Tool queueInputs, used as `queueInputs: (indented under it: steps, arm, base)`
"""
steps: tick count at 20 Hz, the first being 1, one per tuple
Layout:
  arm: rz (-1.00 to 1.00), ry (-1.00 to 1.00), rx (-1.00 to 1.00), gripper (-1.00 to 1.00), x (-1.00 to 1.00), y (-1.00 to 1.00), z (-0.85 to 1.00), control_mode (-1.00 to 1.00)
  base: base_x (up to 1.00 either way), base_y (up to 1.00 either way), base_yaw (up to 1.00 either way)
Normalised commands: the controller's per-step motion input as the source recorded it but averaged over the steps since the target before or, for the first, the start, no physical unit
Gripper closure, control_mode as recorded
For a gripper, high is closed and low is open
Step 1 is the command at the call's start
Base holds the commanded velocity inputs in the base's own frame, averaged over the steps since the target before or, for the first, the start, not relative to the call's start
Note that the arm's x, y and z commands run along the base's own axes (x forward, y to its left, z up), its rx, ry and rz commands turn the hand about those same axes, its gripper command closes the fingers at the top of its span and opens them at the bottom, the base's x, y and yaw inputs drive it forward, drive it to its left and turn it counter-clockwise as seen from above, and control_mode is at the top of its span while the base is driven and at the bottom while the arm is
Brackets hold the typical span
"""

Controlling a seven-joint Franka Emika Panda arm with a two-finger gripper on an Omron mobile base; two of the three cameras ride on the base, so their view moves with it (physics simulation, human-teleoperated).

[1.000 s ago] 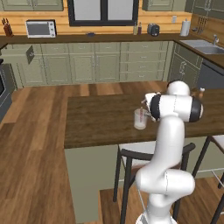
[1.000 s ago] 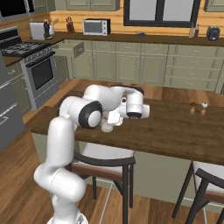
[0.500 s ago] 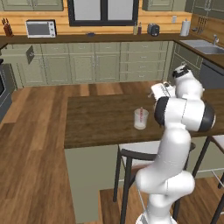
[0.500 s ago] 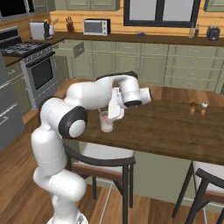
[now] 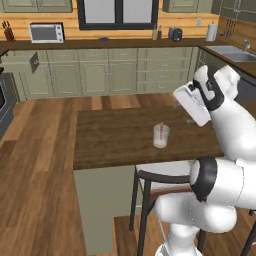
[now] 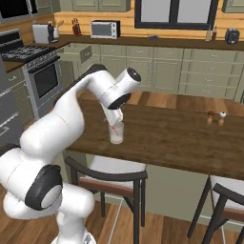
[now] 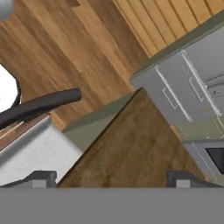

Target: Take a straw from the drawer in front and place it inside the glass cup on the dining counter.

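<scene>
Now the glass cup [image 5: 160, 136] stands upright on the dark wood table [image 5: 115, 137], near the front edge, and the straw [image 5: 161, 129] leans inside it, its red-pink tip showing just above the rim. From the right base view the same glass cup [image 6: 116, 133] sits on the table [image 6: 181, 138] with the straw [image 6: 114, 128] slanting within it, in plain view beside the white arm.

Up and to the right of the cup in the left base view, the robot's hand is raised well clear of the tabletop. The gripper [image 7: 109, 177] is spread wide, its two dark fingertips [image 7: 41, 177] far apart at the bottom of the hand view, with nothing between them. Below that view lie a corner of the table, a dark chair back [image 7: 41, 104] and the wooden floor.

Two small shakers [image 6: 215, 117] stand together on the far right part of the table, well apart from the cup. Over by the stove, the drawer [image 6: 76, 52] stands pulled open.
</scene>
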Motion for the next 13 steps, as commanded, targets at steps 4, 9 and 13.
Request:
queueInputs:
  steps: [4,9,13]
  arm:
    - [0.03,-0.43,-0.58,-1.0,-1.0,0.73,0.28,-1.0]
    - [0.09,-0.3,-0.51,-1.0,-0.99,0.96,0.09,-1.0]
    - [0.18,-0.06,-0.41,-1.0,-0.9,1.0,0.0,-1.0]
  base:
    - [0.0,0.0,0.0]
    - [0.0,0.0,0.0]
    - [0.0,0.0,0.0]
